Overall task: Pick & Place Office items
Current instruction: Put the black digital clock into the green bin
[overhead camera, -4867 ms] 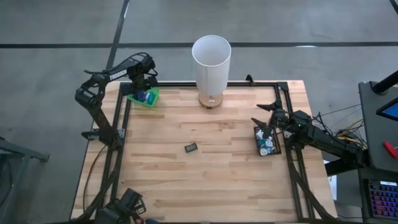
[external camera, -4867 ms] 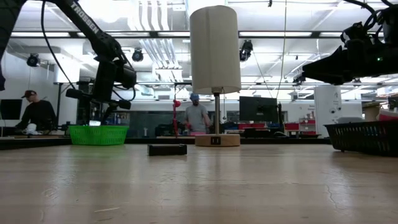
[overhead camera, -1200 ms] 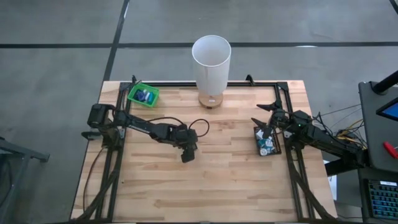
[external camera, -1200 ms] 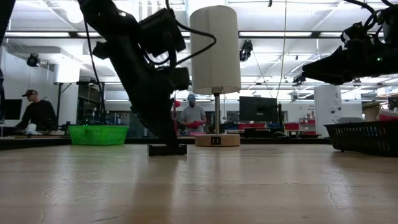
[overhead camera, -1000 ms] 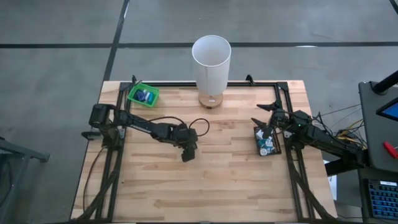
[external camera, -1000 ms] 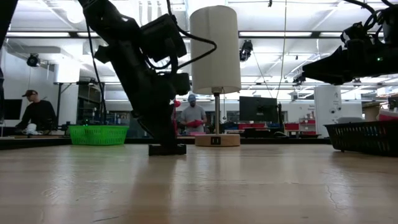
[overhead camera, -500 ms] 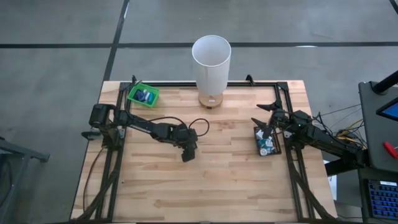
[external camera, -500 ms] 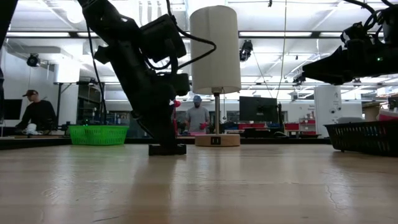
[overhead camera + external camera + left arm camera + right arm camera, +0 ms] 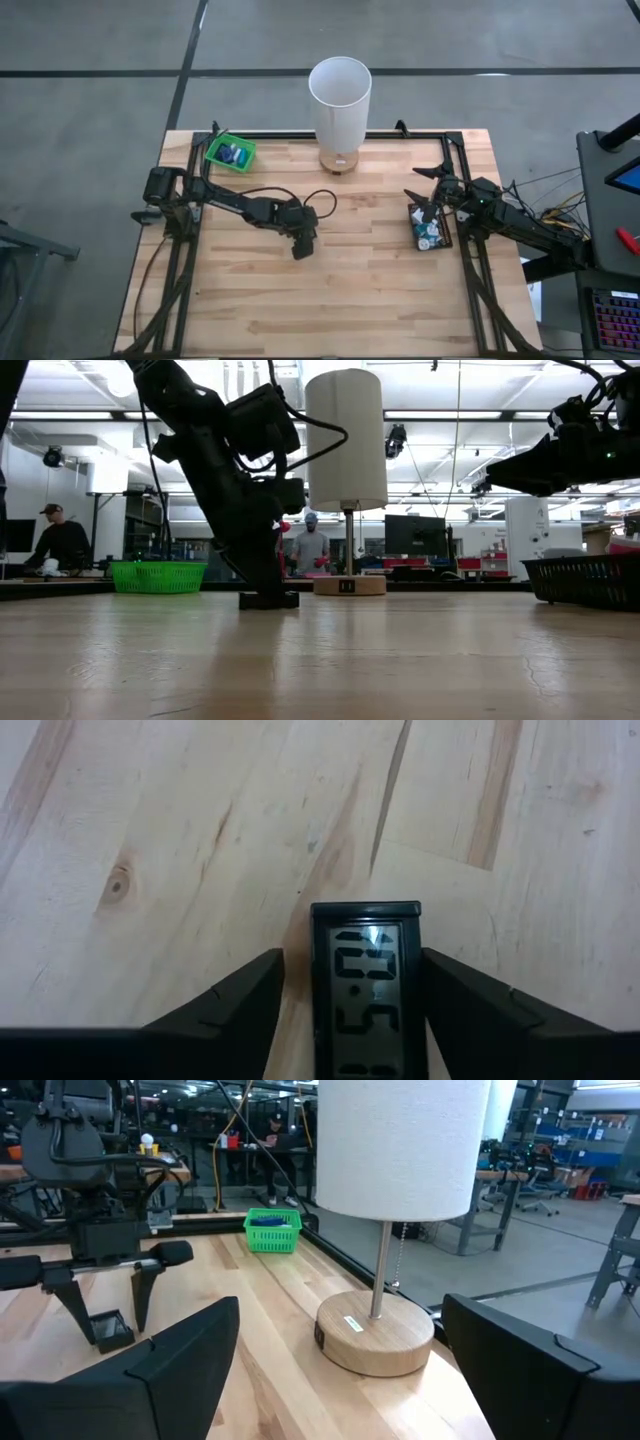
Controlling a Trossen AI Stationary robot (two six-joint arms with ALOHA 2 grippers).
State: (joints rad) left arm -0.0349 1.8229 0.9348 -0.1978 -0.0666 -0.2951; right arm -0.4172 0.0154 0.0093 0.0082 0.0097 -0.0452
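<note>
Two trays hold items: green tray (image 9: 231,153), black tray (image 9: 429,229).

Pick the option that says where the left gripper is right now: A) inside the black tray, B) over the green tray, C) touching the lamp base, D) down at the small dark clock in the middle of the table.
D: the left gripper straddles the small dark clock lying on the bare table, one finger on either side.
</note>
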